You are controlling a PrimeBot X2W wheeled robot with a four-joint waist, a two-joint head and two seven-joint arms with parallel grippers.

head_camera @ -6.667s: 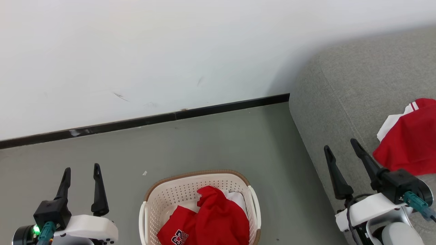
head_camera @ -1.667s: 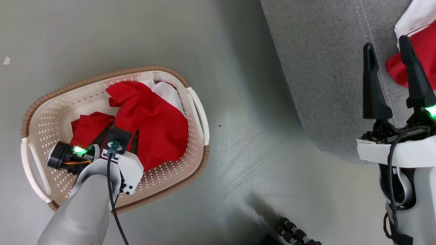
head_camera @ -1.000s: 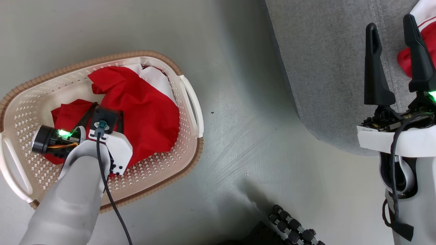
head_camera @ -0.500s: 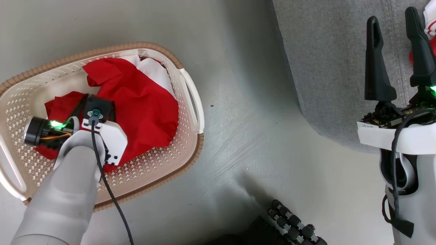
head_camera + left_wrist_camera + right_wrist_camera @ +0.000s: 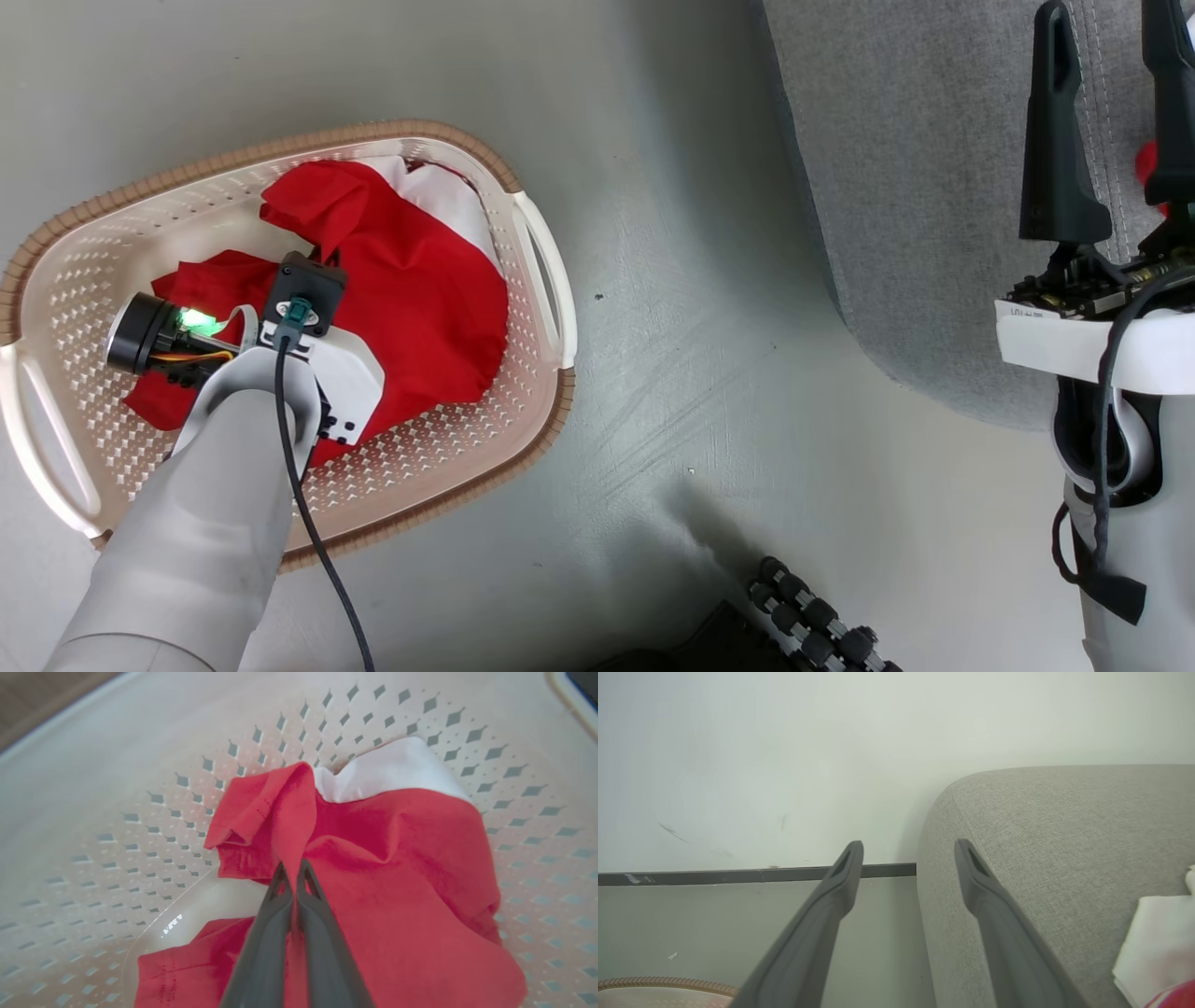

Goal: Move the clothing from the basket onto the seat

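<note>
The cream basket [image 5: 280, 149] with a brown rim stands on the floor at the left and holds red clothing [image 5: 420, 280] with a white panel. My left gripper [image 5: 292, 865] reaches down into the basket [image 5: 140, 788] and is shut on a raised fold of the red clothing [image 5: 397, 858]. In the head view its fingers are hidden under the wrist. My right gripper [image 5: 1111, 19] is open above the grey seat [image 5: 915, 187], holding nothing. A red and white garment [image 5: 1157, 938] lies on the seat [image 5: 1064, 835] to the right of the right gripper [image 5: 909, 847].
Grey floor [image 5: 700, 373] separates the basket from the seat's rounded corner. A white wall with a black baseboard [image 5: 714, 876] runs behind. A black ribbed part [image 5: 812, 616] shows at the bottom edge. The basket rim [image 5: 668, 983] shows low left in the right wrist view.
My left gripper has closed on a fold of the red clothing in the basket. The head camera has tilted a long way down. The right gripper stays open.
</note>
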